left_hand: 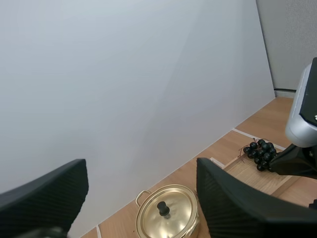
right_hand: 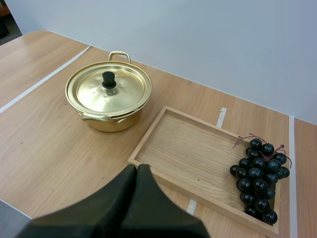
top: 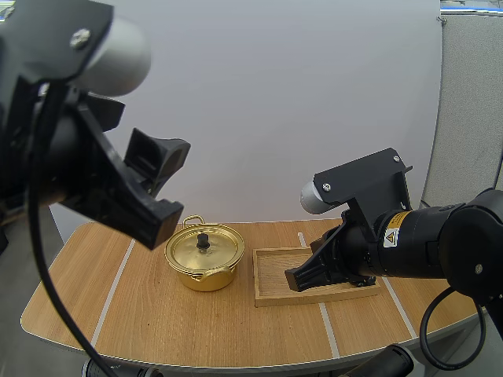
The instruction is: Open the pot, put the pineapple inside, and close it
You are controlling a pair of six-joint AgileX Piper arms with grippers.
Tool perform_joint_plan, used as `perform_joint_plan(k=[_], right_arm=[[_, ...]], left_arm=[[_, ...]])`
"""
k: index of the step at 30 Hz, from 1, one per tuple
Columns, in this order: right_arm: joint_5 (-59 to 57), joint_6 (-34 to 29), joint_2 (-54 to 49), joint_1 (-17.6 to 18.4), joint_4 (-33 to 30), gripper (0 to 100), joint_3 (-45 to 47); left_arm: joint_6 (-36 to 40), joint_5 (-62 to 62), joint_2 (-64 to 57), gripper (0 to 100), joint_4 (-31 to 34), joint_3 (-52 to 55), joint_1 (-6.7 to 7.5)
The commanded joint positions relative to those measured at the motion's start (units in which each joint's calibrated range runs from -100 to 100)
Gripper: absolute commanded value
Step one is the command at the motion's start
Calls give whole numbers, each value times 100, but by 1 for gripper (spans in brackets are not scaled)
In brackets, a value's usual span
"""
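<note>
The pot (top: 203,258), gold-coloured with its lid (right_hand: 109,91) on, stood on the wooden surface (top: 157,314) just beside a wooden tray (right_hand: 188,148). We saw no pineapple. The only fruit was a bunch of dark grapes (right_hand: 257,173), lying in the tray at the end away from the pot.

Our left claw (top: 167,192) hung high above the pot, wide open and empty. Our right claw (right_hand: 137,173) hovered near the tray's front edge, its fingers pressed together on nothing.

We judged nothing of the task done. The lid offered only a small black knob (right_hand: 109,79). A descent slightly off centre could let the fingers slip from it, or shove the pot sideways. The right claw would have to open before reaching the grapes. A loose pinch could then drop the bunch.
</note>
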State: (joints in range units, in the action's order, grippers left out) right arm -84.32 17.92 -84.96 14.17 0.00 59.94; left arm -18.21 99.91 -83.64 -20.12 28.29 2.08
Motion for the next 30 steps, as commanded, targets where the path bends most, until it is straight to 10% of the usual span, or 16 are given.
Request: perform_joint_plan(k=[1,11,30], right_arm=[[-217,1,-63,-23,48,0,18],[-270,1,-63,-211,117,0,18],[-254,598,-63,-635,172,0,18]], left_arm=[[280,9,-541,100,221,11,-1],[280,9,-1277,0,240,585,-94],[878,-1067,-1636,0,197,2633,-410]])
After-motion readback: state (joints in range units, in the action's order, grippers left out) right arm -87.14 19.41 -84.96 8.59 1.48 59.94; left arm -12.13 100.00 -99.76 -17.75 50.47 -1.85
